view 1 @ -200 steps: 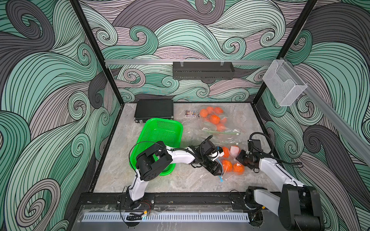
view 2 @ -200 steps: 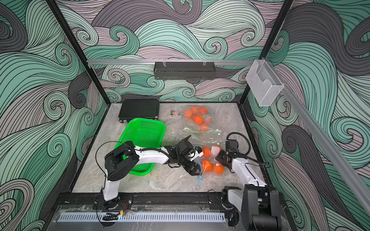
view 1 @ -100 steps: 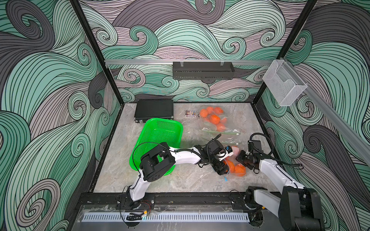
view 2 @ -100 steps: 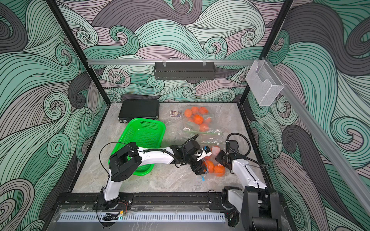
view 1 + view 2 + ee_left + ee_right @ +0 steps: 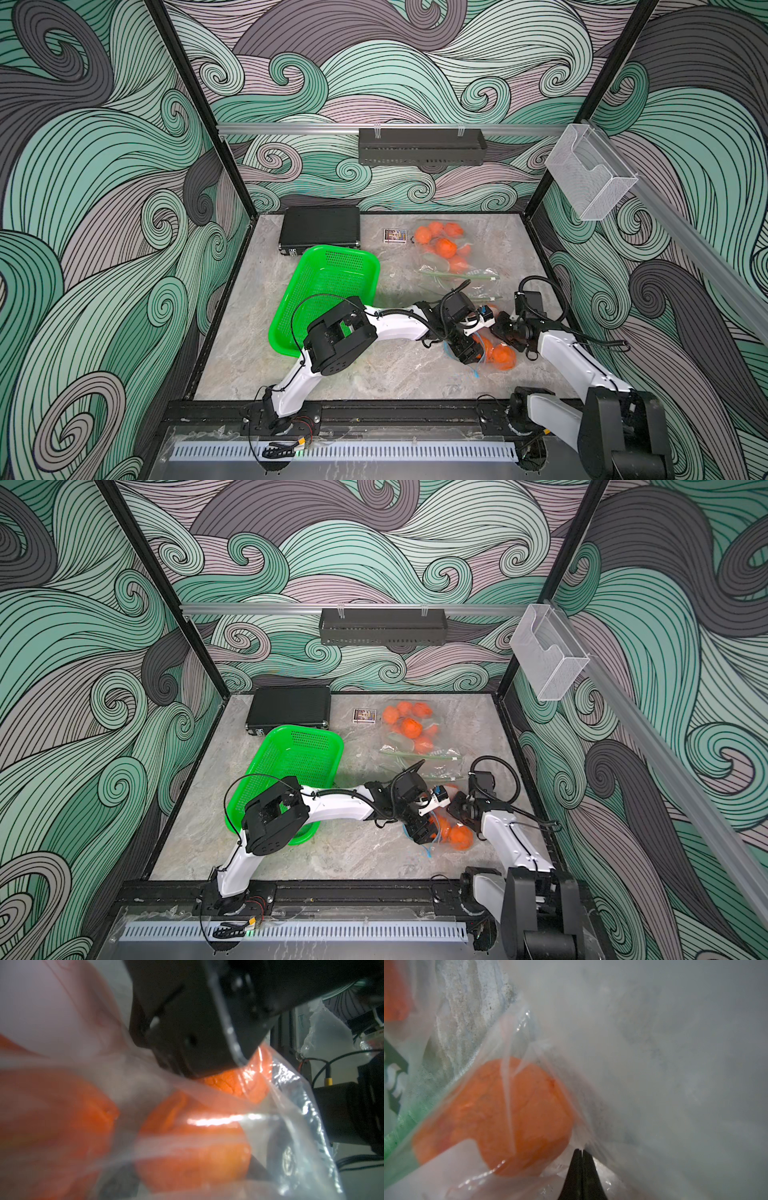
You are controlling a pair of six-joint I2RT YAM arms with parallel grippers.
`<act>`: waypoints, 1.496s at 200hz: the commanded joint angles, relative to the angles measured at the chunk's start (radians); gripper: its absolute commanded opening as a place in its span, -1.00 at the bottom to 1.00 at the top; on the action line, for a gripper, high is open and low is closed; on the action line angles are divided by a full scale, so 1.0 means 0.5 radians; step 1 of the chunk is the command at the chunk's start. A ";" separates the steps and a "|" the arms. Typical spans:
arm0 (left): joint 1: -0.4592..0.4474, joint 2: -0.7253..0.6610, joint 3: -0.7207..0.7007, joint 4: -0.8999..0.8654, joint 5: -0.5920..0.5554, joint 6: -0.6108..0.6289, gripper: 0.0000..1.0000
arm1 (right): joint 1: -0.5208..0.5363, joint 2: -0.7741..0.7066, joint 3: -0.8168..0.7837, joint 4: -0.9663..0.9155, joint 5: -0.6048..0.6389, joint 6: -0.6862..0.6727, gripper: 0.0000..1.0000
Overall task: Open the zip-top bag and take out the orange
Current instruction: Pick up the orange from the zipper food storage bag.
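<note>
The clear zip-top bag (image 5: 492, 366) lies at the front right of the table with oranges (image 5: 503, 356) inside. My left gripper (image 5: 473, 351) reaches into its mouth. In the left wrist view an orange (image 5: 193, 1147) fills the gap between the dark fingers (image 5: 258, 1167), which lie against its two sides behind blurred film (image 5: 301, 1105). My right gripper (image 5: 500, 328) is shut on the bag's film, its fingertips (image 5: 577, 1159) pressed together beside another orange (image 5: 492, 1115). Both top views show the two grippers meeting at the bag (image 5: 446, 845).
A green basket (image 5: 328, 299) sits left of centre, partly under my left arm. Behind it lie a black case (image 5: 320, 226) and a small card box (image 5: 395, 235). A second bag of several oranges (image 5: 446, 249) rests at the back right, with a green zip strip (image 5: 457, 274) in front.
My left gripper has pushed rightward into the bag mouth among the oranges and its jaws have narrowed. My right gripper has stayed in place, pinching the film.
</note>
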 commanded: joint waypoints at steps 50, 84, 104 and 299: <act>-0.023 -0.273 -0.192 -0.118 -0.049 -0.017 0.05 | 0.015 -0.028 -0.033 -0.012 -0.026 -0.008 -0.96; -0.008 -0.410 -0.335 -0.270 -0.196 -0.060 0.04 | 0.017 -0.058 -0.049 -0.003 -0.027 -0.008 -0.96; 0.025 -0.465 -0.386 -0.300 -0.153 -0.117 0.04 | 0.019 -0.053 -0.051 0.002 -0.030 -0.011 -0.97; 0.251 -0.946 -0.458 -0.685 -0.334 -0.319 0.03 | 0.050 -0.151 -0.086 0.043 -0.051 -0.021 -0.95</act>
